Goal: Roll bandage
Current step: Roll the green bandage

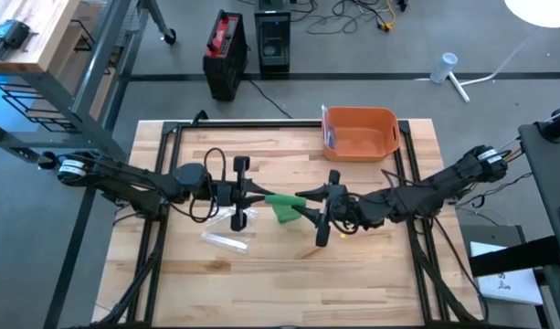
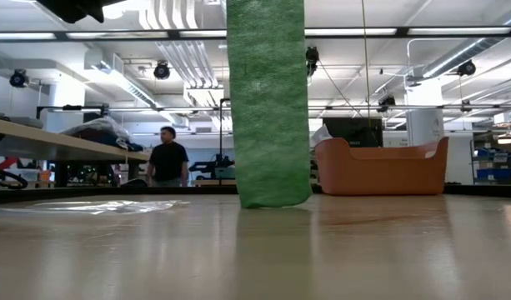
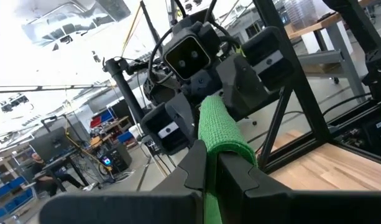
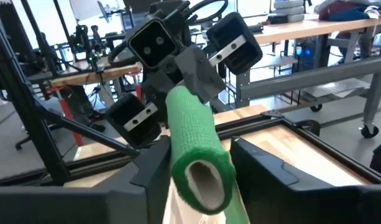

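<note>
A green bandage roll [image 1: 284, 206] hangs level in the air above the table's middle, between my two grippers. Its open end shows a white core [image 4: 199, 179]. From the roll a loose green strip [image 2: 268, 108] hangs straight down, and its lower end [image 2: 272, 200] reaches the table top. My left gripper [image 1: 254, 194] comes from the table's left and is shut on the roll's left end. Coming in from the right, my right gripper [image 1: 309, 199] has its fingers closed in on the roll's right end. My left gripper pinches the roll's left end [image 3: 210, 177] between its two fingers, level, from the table's left, the fingers lying along the roll. The roll sticks out past the fingertips, clear of the table. My right gripper has one finger [image 4: 154, 167] on each side of the roll's right end [image 4: 196, 140], coming level from the table's right. The roll lies along the fingers, lifted clear.
An orange bin [image 1: 360, 133] stands at the table's far edge, right of the middle. Clear plastic wrappers [image 1: 227, 239] lie on the wood below my left gripper. A black frame [image 1: 261, 125] runs round the table top. A person [image 2: 167, 158] stands in the room behind.
</note>
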Available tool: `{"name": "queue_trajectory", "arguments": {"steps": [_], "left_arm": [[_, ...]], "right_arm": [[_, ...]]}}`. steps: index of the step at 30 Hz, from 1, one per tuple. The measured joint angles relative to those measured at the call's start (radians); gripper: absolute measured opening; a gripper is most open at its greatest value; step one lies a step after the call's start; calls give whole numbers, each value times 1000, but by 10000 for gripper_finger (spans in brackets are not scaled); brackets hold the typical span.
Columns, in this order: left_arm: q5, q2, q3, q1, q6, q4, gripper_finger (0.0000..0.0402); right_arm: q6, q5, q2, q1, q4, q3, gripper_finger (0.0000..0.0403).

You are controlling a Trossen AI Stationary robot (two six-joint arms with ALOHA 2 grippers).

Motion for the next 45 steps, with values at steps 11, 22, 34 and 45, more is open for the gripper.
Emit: {"name": "queue_trajectory", "arguments": {"steps": [11, 22, 34, 45], "left_arm": [[-16, 0, 0, 0, -4, 1, 8], [-89, -3, 11, -2, -181, -69, 69], [-54, -9, 11, -2, -260, -62, 10], [-37, -9, 11, -3, -270, -60, 2]], "right_arm": [[-23, -3, 0, -5, 1, 0, 56], [-80, 1, -6, -6, -8, 0, 51], [-192, 3, -63, 33, -71, 2, 132], [-183, 72, -129, 115, -170, 2, 185]]}}
